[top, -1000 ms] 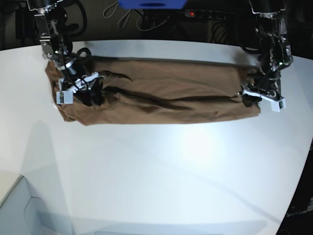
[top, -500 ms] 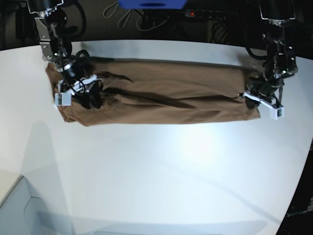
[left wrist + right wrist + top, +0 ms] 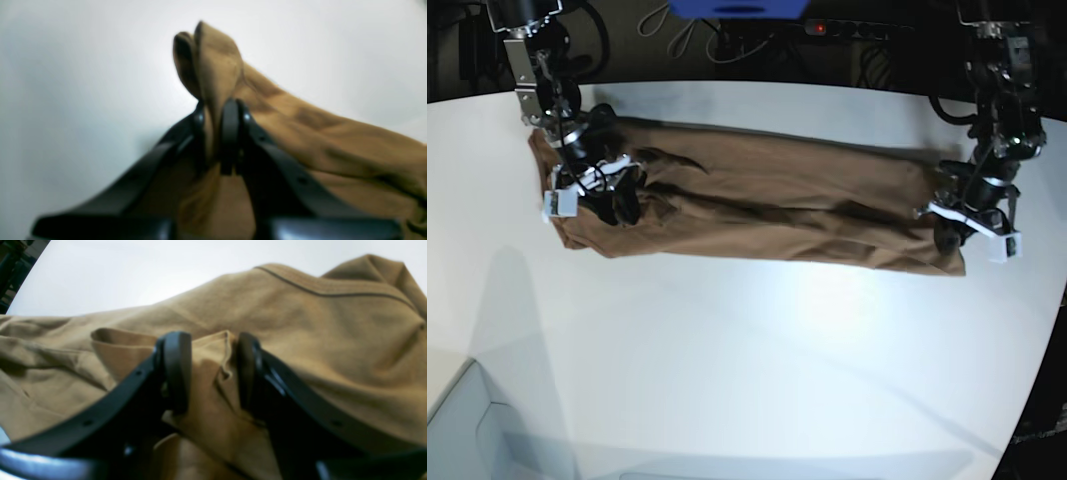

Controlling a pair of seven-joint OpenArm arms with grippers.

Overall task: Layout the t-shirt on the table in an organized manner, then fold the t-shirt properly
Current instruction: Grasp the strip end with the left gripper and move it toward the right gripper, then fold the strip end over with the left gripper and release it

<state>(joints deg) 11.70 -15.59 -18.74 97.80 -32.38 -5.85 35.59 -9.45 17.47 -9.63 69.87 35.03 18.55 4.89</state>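
Observation:
The brown t-shirt [image 3: 777, 200] lies as a long band across the far part of the white table [image 3: 757, 350], slanting nearer at its right end. My left gripper [image 3: 942, 225] is at that right end. In the left wrist view it [image 3: 215, 106] is shut on a raised fold of the shirt [image 3: 333, 133]. My right gripper [image 3: 617, 200] is at the shirt's left end. In the right wrist view its jaws [image 3: 211, 340] are part open, astride a fold of the shirt [image 3: 300, 323].
A blue object [image 3: 737, 8] and a power strip with cables [image 3: 857, 30] lie behind the table's far edge. A pale grey box [image 3: 467, 430] stands at the near left corner. The table's curved edge [image 3: 1037, 380] runs down the right.
My left gripper has moved nearer and slightly right, pulling the shirt's right end with it, so the shirt now slants. The right gripper and the left end shifted only slightly.

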